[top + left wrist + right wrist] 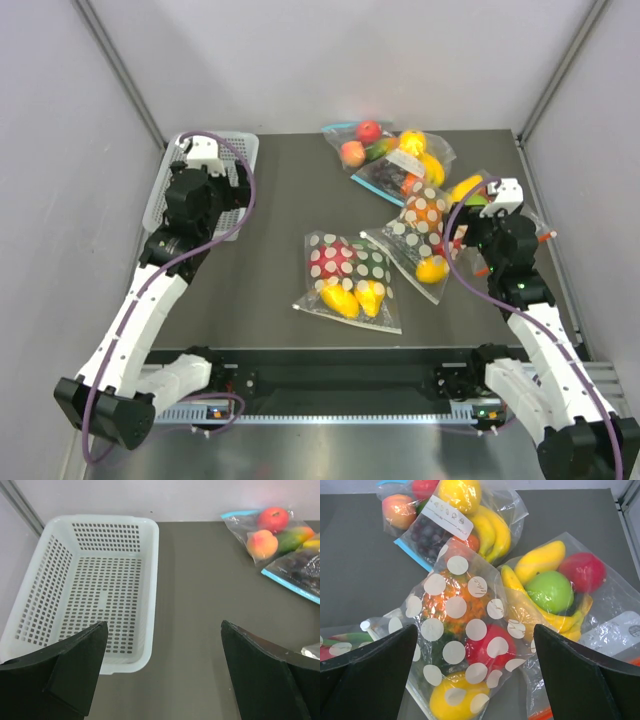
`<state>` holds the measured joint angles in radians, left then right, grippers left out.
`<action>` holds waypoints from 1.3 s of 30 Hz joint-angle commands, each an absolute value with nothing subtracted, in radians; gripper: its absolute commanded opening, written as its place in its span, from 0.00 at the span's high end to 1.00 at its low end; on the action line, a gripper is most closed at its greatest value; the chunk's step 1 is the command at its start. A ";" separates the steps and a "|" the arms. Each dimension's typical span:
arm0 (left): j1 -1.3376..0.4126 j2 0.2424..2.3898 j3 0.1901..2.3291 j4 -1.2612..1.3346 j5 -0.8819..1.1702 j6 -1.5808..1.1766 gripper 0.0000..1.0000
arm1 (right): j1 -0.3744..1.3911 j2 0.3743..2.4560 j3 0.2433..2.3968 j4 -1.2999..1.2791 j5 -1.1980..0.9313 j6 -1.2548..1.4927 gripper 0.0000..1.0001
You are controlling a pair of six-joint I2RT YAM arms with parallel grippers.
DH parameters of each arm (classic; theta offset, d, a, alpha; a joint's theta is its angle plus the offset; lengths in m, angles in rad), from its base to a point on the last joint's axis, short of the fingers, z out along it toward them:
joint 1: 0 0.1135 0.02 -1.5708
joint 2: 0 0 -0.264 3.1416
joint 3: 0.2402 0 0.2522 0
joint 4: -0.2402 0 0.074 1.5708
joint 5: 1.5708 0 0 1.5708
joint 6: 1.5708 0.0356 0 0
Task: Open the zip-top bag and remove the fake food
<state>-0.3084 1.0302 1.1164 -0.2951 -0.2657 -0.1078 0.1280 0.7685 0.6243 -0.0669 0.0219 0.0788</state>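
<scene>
My left gripper [163,650] hangs wide over the white basket [153,580] edge. My right gripper [475,650] hangs wide over an orange-showing dotted bag [455,607].

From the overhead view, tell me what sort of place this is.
Probably a robot test cell: two arms bolted to a dark table, plain grey walls around it, bagged plastic fruit as props.

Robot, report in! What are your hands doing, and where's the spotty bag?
Left gripper open, empty, by the basket. Right gripper open, above the orange-filled dotted bag. Zip-top bag mid-table, fake food inside, neither gripper touching.
</scene>
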 commanded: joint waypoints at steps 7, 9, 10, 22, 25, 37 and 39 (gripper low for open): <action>-0.319 0.969 1.068 -0.293 -0.158 -0.095 0.01 | 0.138 0.779 0.681 -0.058 0.020 0.071 0.00; -0.321 0.986 1.080 -0.316 -0.121 -0.106 0.01 | 0.138 0.781 0.683 -0.060 0.020 0.069 0.00; -0.325 0.992 1.083 -0.330 -0.114 -0.118 0.01 | 0.140 0.782 0.681 -0.058 0.020 0.071 0.00; -0.600 0.946 0.698 -0.249 -0.028 -0.337 0.01 | 0.140 0.785 0.678 -0.061 0.025 0.072 0.00; -0.649 0.927 0.634 -0.229 -0.008 -0.388 0.01 | 0.138 0.785 0.672 -0.058 0.023 0.075 0.00; -0.670 0.933 0.473 -0.132 0.078 -0.486 0.03 | 0.138 0.769 0.666 -0.069 0.003 0.080 0.00; -0.672 0.963 0.459 -0.095 0.115 -0.505 0.06 | 0.140 0.767 0.666 -0.069 0.005 0.081 0.00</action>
